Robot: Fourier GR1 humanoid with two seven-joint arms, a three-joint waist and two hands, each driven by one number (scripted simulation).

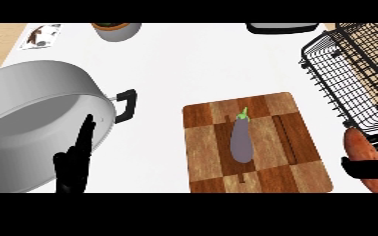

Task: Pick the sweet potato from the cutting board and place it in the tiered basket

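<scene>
One sweet potato [359,145] held in my right hand [362,168], just beside the basket [341,85] | left hand [74,165] resting open by the pot [52,100] | I'd lift above the rim; then lower inside

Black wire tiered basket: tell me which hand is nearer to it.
Right. The right hand, curled round the orange sweet potato, sits just below the black wire tiered basket. The left hand rests open far across the counter, by the large grey pot.
</scene>
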